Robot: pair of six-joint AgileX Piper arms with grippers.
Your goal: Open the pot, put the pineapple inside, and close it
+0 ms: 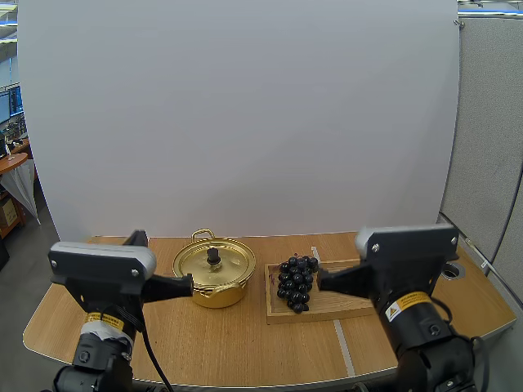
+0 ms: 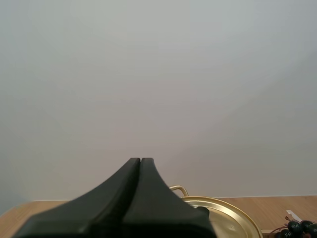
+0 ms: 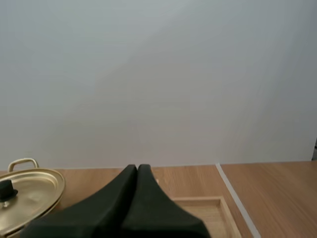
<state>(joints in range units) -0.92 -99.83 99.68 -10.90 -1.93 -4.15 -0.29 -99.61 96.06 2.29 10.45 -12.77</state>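
Sitting closed under its lid (image 1: 225, 269), the gold pot (image 1: 216, 294) stands a little toward 9 o'clock from the middle of the table (image 1: 245, 347), the black knob (image 1: 213, 256) upright at the lid's centre. The fruit at hand is a bunch of dark grapes (image 1: 296, 282), lying at the pot's 3 o'clock on the end of a wooden tray (image 1: 347, 307) nearest the pot, just beside the pot yet apart from it. The left gripper (image 1: 186, 286) points level at the wall from the pot's 9 o'clock, tips well short of it, fingers pressed together as 1 dark wedge, holding nothing. The right gripper (image 1: 323, 280) points level at the wall from the grapes' 3 o'clock, its 2 fingers likewise flat against each other and empty. Drawing both empty arms back is, I judge, the step in hand. To do it well, both grippers should stay shut, keep above the rim, and back away without touching the pot or the tray.
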